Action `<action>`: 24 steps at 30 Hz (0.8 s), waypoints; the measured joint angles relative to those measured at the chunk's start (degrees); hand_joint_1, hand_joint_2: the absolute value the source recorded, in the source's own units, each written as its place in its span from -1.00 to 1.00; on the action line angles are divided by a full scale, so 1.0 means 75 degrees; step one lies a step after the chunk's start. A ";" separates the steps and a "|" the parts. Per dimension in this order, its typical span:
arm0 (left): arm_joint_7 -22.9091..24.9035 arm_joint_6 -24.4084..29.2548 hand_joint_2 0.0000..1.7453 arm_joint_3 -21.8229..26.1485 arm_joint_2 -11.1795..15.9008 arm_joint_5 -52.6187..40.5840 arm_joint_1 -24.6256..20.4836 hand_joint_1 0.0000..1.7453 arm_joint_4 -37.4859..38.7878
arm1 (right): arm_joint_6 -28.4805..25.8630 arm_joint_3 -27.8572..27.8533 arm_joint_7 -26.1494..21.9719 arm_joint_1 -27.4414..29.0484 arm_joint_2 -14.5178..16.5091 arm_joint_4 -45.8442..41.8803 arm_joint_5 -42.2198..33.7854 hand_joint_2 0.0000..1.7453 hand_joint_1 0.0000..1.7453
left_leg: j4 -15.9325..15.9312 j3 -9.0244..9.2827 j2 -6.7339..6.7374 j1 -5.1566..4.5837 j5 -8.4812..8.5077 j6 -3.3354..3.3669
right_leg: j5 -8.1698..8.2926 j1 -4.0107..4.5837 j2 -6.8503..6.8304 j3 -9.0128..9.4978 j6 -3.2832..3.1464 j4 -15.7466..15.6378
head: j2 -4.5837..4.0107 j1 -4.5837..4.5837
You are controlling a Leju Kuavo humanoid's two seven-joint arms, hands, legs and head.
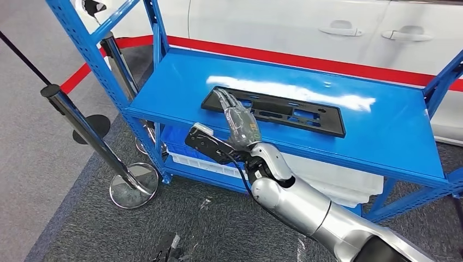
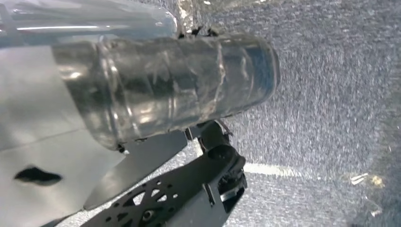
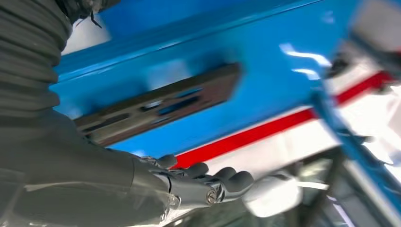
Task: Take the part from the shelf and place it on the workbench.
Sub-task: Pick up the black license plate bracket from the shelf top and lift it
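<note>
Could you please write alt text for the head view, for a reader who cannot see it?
The robot's right hand reaches over the near left end of a flat black part lying on a blue shelf; a white car stands behind.

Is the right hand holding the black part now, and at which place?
Not yet held: the right hand reaches over the black part's left end on the shelf.

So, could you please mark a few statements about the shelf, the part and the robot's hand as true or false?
1. The black part lies flat on the blue shelf. True.
2. The right hand reaches over the part's end. True.
3. The part already hangs in the air, clear of the shelf. False: it lies on the shelf.
4. A green car stands behind the shelf. False: the car is white.
5. A chrome stanchion stands beside the shelf. True.
</note>
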 joint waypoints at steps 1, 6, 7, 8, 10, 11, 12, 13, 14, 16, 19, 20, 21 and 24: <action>-0.0008 -0.0011 -1.00 -0.0001 -0.0001 0.0003 -0.0008 -1.00 0.0000 | 0.0077 0.0034 0.0125 -0.0085 0.0005 0.0210 0.0071 1.00 -1.00 | 0.0184 -0.0080 0.0010 0.0011 -0.0124 -0.0046 | 0.0019 -0.0021 -0.0006 0.0016 -0.0032 -0.0031 | 0.0000 -0.0017; 0.0001 -0.0023 -1.00 -0.0011 -0.0004 -0.0048 -0.0015 -1.00 0.0000 | 0.0570 0.0168 0.0703 -0.0297 -0.0004 0.1100 0.0410 1.00 -1.00 | 0.2007 -0.0948 0.0041 0.0098 -0.0812 -0.0218 | 0.0015 -0.0030 -0.0016 0.0030 -0.0086 -0.0025 | 0.0000 -0.0055; 0.0003 -0.0031 -1.00 -0.0015 -0.0004 -0.0055 -0.0018 -1.00 0.0000 | 0.0678 0.0202 0.0805 -0.0320 -0.0009 0.1234 0.0510 1.00 -1.00 | 0.1847 -0.0889 0.0043 0.0114 -0.0641 -0.0227 | 0.0005 -0.0034 -0.0006 0.0031 -0.0085 -0.0014 | 0.0000 -0.0056; -0.0002 -0.0043 -1.00 -0.0017 -0.0004 -0.0061 -0.0025 -1.00 0.0000 | 0.0787 0.0238 0.0891 -0.0357 -0.0014 0.1351 0.0612 1.00 -1.00 | 0.1425 -0.0700 0.0045 0.0130 -0.0371 -0.0227 | -0.0007 -0.0040 0.0010 0.0036 -0.0077 -0.0002 | 0.0000 -0.0056; -0.0023 -0.0084 -1.00 -0.0017 -0.0004 -0.0067 -0.0050 -1.00 0.0000 | 0.1003 0.0303 0.1037 -0.0462 -0.0026 0.1554 0.0793 1.00 -1.00 | 0.0437 -0.0235 0.0042 0.0128 0.0021 -0.0202 | -0.0031 -0.0044 0.0043 0.0031 -0.0036 0.0017 | 0.0000 -0.0055; -0.0040 -0.0106 -1.00 -0.0018 -0.0006 -0.0069 -0.0066 -1.00 0.0000 | 0.1110 0.0324 0.1101 -0.0509 -0.0035 0.1644 0.0866 1.00 -1.00 | 0.0122 -0.0087 0.0035 0.0112 0.0097 -0.0172 | -0.0030 -0.0040 0.0056 0.0015 -0.0002 0.0016 | 0.0000 -0.0054; -0.0058 -0.0123 -1.00 -0.0020 -0.0007 -0.0071 -0.0078 -1.00 0.0001 | 0.1210 0.0346 0.1160 -0.0541 -0.0048 0.1729 0.0929 1.00 -1.00 | -0.0016 -0.0029 0.0028 0.0090 0.0087 -0.0138 | -0.0020 -0.0036 0.0063 -0.0001 0.0036 0.0005 | 0.0000 -0.0047; -0.0073 -0.0134 -1.00 -0.0022 -0.0007 -0.0072 -0.0084 -1.00 0.0002 | 0.1299 0.0378 0.1205 -0.0565 -0.0066 0.1817 0.0979 1.00 -1.00 | -0.0051 -0.0021 0.0022 0.0066 0.0087 -0.0101 | -0.0004 -0.0029 0.0068 -0.0015 0.0075 -0.0013 | 0.0000 -0.0045; -0.0084 -0.0140 -1.00 -0.0024 -0.0006 -0.0074 -0.0088 -1.00 0.0004 | 0.1373 0.0415 0.1250 -0.0579 -0.0086 0.1899 0.1015 1.00 -1.00 | -0.0077 -0.0025 0.0018 0.0068 0.0103 -0.0051 | 0.0003 -0.0028 0.0072 -0.0017 0.0113 -0.0032 | 0.0000 -0.0040; -0.0095 -0.0145 -1.00 -0.0026 -0.0009 -0.0078 -0.0092 -1.00 0.0008 | 0.1453 0.0477 0.1309 -0.0607 -0.0141 0.2039 0.1054 1.00 -1.00 | -0.0158 0.0013 0.0022 0.0083 0.0145 0.0040 | -0.0122 -0.0040 0.0068 -0.0083 0.0165 0.0106 | 0.0000 -0.0031; -0.0101 -0.0154 -1.00 -0.0028 -0.0019 -0.0085 -0.0114 -1.00 0.0009 | 0.1552 0.0509 0.1357 -0.0652 -0.0210 0.2173 0.1092 1.00 -1.00 | -0.0205 0.0059 0.0039 0.0087 0.0160 0.0146 | -0.0728 -0.0024 0.0060 -0.0673 0.0190 0.1348 | 0.0000 -0.0015; -0.0102 -0.0158 -1.00 -0.0028 -0.0020 -0.0085 -0.0117 -1.00 0.0009 | 0.1610 0.0518 0.1378 -0.0652 -0.0229 0.2216 0.1112 1.00 -1.00 | -0.0201 0.0061 0.0044 0.0082 0.0154 0.0162 | -0.0864 -0.0018 0.0060 -0.0911 0.0195 0.1805 | 0.0000 -0.0016; -0.0103 -0.0161 -1.00 -0.0029 -0.0021 -0.0085 -0.0117 -1.00 0.0009 | 0.1667 0.0527 0.1408 -0.0644 -0.0251 0.2258 0.1132 1.00 -1.00 | -0.0194 0.0064 0.0046 0.0078 0.0147 0.0170 | -0.0870 -0.0019 0.0059 -0.1055 0.0200 0.2047 | 0.0000 -0.0016; -0.0103 -0.0163 -1.00 -0.0029 -0.0029 -0.0086 -0.0117 -1.00 0.0009 | 0.1809 0.0540 0.1486 -0.0645 -0.0315 0.2345 0.1170 1.00 -1.00 | -0.0118 0.0068 0.0037 0.0082 0.0091 0.0157 | -0.0241 -0.0039 0.0044 -0.0730 0.0195 0.1189 | 0.0000 -0.0013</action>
